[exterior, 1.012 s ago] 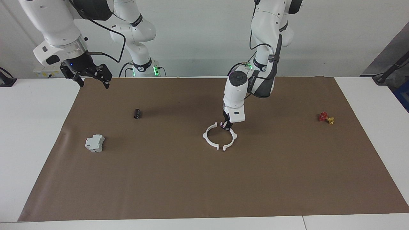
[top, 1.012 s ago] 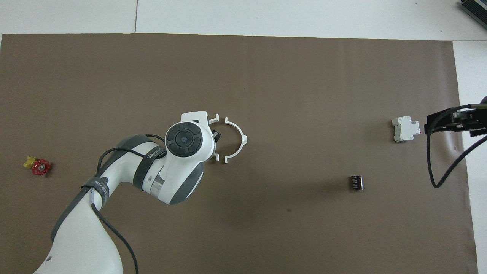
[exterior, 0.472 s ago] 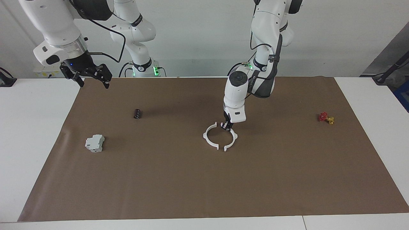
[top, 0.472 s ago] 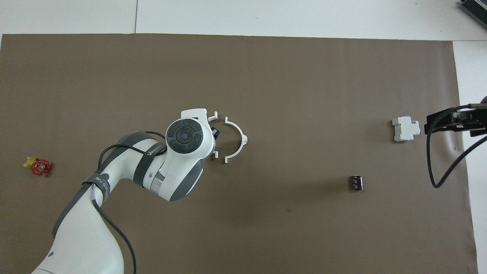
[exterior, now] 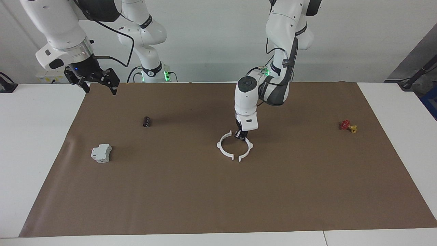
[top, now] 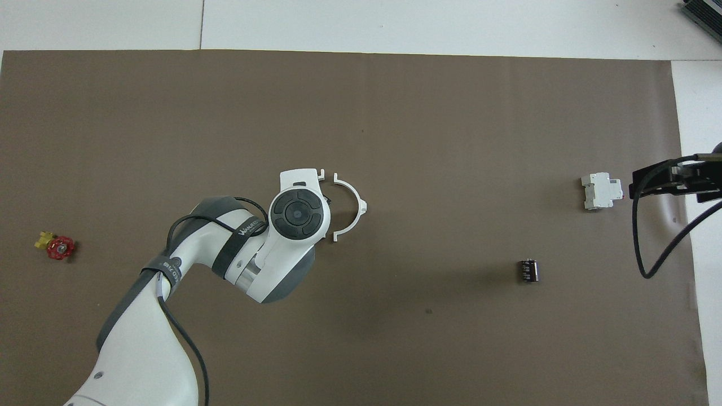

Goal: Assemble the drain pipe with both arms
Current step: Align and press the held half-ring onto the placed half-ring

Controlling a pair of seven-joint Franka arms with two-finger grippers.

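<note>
L arm nudges halves closer
Left gripper [exterior: 241, 135] on drain pipe [exterior: 235, 147] arc, grip state unclear; gap narrowed. Right gripper [exterior: 99, 83] waits, spread, empty.

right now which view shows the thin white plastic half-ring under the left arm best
The facing view: the thin white plastic half-ring toward the left arm's end shows nearly whole, with the left gripper at its top end. Overhead, the left arm's wrist hides it; only an end tab shows.
</note>
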